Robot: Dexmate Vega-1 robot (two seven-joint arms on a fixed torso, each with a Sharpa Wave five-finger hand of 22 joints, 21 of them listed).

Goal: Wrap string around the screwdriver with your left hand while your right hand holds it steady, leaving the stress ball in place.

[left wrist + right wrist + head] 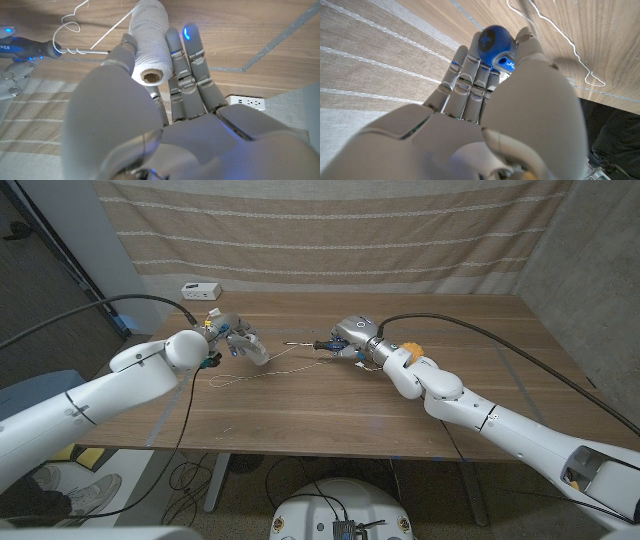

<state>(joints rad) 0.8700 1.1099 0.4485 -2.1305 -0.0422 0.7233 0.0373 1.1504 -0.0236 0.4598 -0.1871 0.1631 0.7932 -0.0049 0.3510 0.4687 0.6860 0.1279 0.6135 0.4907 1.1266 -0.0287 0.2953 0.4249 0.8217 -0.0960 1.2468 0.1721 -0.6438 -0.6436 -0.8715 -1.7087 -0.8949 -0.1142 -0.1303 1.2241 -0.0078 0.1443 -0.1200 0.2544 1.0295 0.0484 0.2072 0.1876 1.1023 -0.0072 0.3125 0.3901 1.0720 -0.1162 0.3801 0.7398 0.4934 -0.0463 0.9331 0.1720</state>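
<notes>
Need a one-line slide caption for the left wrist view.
Left robot hand holds a spool of white string, its strand looped around the shaft of the blue-handled screwdriver.

Wooden tabletop (300, 415) with pale tape lines (520, 375) across it. Beige striped curtain (330, 230) behind. White power strip (201, 289) at the far edge. Dark floor below, cables (190, 475) trailing, a shoe (85, 493) nearby.

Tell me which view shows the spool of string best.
The left wrist view: the spool is close up, gripped by the left hand. The head view shows that hand small, the spool hard to tell. The right wrist view has loose string.
</notes>
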